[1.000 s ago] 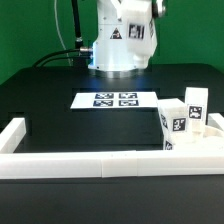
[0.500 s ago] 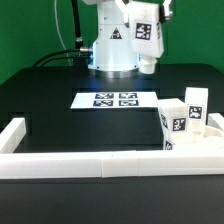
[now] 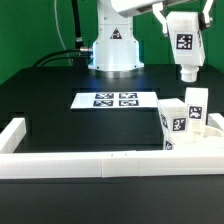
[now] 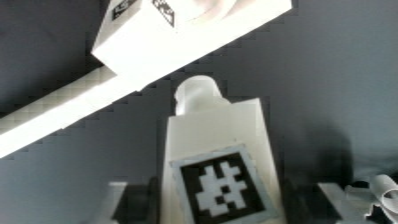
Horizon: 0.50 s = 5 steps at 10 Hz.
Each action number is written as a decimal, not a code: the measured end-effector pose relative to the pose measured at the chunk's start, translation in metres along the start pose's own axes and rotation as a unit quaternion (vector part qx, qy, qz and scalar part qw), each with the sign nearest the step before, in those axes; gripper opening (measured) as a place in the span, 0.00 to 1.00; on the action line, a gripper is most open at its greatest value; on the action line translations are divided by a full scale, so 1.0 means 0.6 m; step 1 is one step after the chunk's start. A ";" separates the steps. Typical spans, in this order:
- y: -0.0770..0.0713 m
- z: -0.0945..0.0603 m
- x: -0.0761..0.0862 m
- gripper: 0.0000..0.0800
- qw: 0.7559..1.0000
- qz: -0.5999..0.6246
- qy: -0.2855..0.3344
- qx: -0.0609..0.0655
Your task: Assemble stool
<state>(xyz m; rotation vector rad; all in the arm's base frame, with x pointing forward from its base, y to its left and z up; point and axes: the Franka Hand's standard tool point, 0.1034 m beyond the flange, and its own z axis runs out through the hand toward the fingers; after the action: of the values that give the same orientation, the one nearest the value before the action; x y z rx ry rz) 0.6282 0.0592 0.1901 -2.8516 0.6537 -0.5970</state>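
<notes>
My gripper point(image 3: 182, 24) is shut on a white stool leg point(image 3: 185, 48) with a black-and-white tag. It holds the leg upright in the air at the exterior view's upper right. In the wrist view the leg point(image 4: 217, 150) sits between my fingers point(image 4: 121, 200), its rounded peg end pointing away. Below it, two more tagged legs point(image 3: 172, 124) point(image 3: 196, 103) stand upright on the low white seat point(image 3: 203, 133) in the rail's right corner. The held leg hangs above and apart from them. One standing leg point(image 4: 169, 35) also shows in the wrist view.
A long white rail point(image 3: 90, 163) borders the table's front and sides and also shows in the wrist view point(image 4: 54, 110). The marker board point(image 3: 114, 99) lies flat mid-table. The robot base point(image 3: 112, 45) stands at the back.
The arm has carried the held leg from above the base to the exterior view's right and somewhat lower. It now hangs above the seat and standing legs.
</notes>
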 end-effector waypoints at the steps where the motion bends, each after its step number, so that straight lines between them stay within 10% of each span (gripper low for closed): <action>1: 0.000 0.001 -0.001 0.40 1.000 0.000 -0.001 0.000; 5: -0.014 0.061 -0.048 0.40 0.999 -0.007 0.032 0.000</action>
<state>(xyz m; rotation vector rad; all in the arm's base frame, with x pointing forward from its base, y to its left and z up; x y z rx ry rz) 0.6229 0.0816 0.1486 -2.8499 0.6430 -0.6926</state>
